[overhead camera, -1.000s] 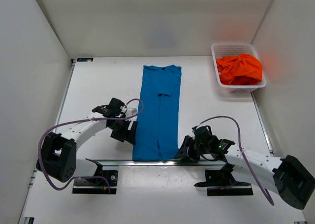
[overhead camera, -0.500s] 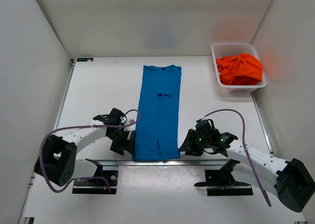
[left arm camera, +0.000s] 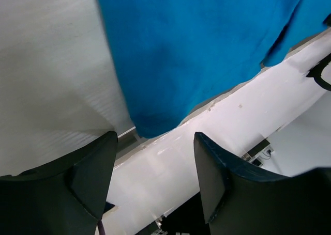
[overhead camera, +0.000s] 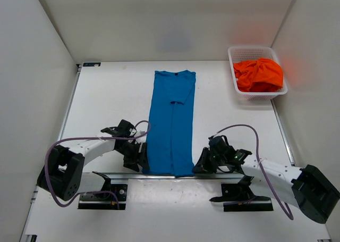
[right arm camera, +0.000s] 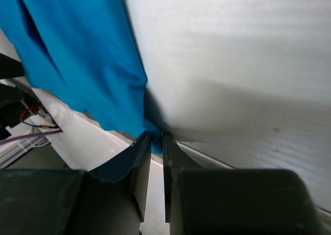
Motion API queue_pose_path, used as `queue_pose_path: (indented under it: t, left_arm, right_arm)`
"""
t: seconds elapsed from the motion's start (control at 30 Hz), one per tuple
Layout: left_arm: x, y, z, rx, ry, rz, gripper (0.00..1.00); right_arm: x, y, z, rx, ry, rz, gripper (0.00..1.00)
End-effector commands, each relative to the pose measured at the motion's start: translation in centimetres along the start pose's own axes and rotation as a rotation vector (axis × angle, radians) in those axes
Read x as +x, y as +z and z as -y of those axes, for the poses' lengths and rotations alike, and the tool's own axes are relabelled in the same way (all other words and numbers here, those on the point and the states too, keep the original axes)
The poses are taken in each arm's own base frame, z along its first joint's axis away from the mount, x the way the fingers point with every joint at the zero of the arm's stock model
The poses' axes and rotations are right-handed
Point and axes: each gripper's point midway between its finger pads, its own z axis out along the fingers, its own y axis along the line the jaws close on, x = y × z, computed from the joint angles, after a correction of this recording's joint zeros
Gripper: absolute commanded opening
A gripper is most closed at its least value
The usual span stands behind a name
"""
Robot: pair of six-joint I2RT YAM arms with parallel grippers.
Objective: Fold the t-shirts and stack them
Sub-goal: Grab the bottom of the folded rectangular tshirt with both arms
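Down at the near edge, both arms are low on the table [overhead camera: 106, 103], one on each side of the blue t-shirt's [overhead camera: 172, 119] hem.

The left gripper [overhead camera: 142, 158] sits at the shirt's 7 o'clock corner. In its wrist camera its jaws stand wide apart, the left gripper [left arm camera: 155, 137] straddling that rounded corner of the blue t-shirt [left arm camera: 196, 49] and clamping nothing.

Over at 5 o'clock, the right gripper [overhead camera: 197, 165] is hard up against the other hem corner. Its wrist camera shows the right gripper [right arm camera: 156, 137] drawn in to a narrow slit, and the pointed tip of the blue t-shirt [right arm camera: 77, 54] runs down into that slit. That's a pinch on the corner.

The hem lies along the near edge of the table. From there the shirt stretches away toward 12 o'clock as a long narrow strip, flat on the white surface, with its collar at the far end. A folded sleeve lies across the upper half, with a seam line running down the middle.

Out at 1 o'clock, in the far right corner, stands the white basket [overhead camera: 240, 96]. The orange t-shirt [overhead camera: 258, 74] is bunched up inside it, well apart from both arms.
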Motion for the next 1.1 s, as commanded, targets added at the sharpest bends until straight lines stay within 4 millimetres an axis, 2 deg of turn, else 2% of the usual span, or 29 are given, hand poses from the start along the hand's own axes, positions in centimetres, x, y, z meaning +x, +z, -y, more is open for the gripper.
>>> queue_pose_path:
  t: [0.0,0.13,0.27,0.4,0.53,0.57,0.6,0.7,0.77,0.83,0.93,0.97,1.07]
  left_arm:
    - [0.3,0.7,-0.8,-0.026,0.014,0.002,0.7]
    - [0.3,0.9,-0.6,-0.024,0.035,0.002,0.68]
    - [0.3,1.2,-1.0,-0.048,0.029,-0.001,0.65]
    - [-0.4,1.4,-1.6,-0.076,0.014,0.006,0.5]
    - [-1.1,1.5,-1.6,-0.076,0.023,0.014,0.46]
    - [-1.0,1.6,-1.4,-0.075,0.029,0.01,0.44]
    - [-1.4,1.5,-1.2,-0.068,0.04,0.023,0.41]
    - [-1.7,1.5,-1.0,-0.054,0.046,0.034,0.38]
    - [-1.9,1.4,-0.9,-0.045,0.05,0.04,0.33]
    - [-2.2,1.3,-0.7,-0.034,0.058,0.047,0.25]
    - [-2.7,1.1,-0.2,-0.017,0.071,0.062,0.2]
    - [-2.8,0.9,0.0,-0.009,0.069,0.065,0.18]
    - [-3.2,0.5,0.7,0.011,0.086,0.074,0.1]
  right_arm:
    - [0.9,-0.3,0.2,-0.062,0.038,-0.01,0.13]
    - [1.3,-0.5,-0.2,-0.133,0.08,-0.002,0.18]
    - [0.7,-0.8,-0.2,-0.135,0.064,0.028,0.29]
    - [0.1,-1.0,-1.0,-0.151,0.033,0.046,0.36]
    - [-0.3,-0.9,-1.7,-0.125,-0.006,0.047,0.37]
    - [-0.1,-0.6,-1.2,-0.106,0.0,0.037,0.37]
    - [-0.2,-0.6,-1.5,-0.116,-0.007,0.035,0.36]
    - [-0.2,-0.2,-2.0,-0.123,-0.015,0.024,0.31]
    - [-0.1,0.2,-2.0,-0.112,-0.018,0.008,0.24]
    - [0.0,0.2,-2.4,-0.118,-0.014,-0.004,0.2]
    - [0.4,0.3,-2.4,-0.117,-0.036,-0.026,0.1]
    - [0.1,0.2,-2.7,-0.127,-0.038,-0.019,0.02]
    - [-1.2,-0.3,-3.8,-0.134,-0.049,0.019,0.0]
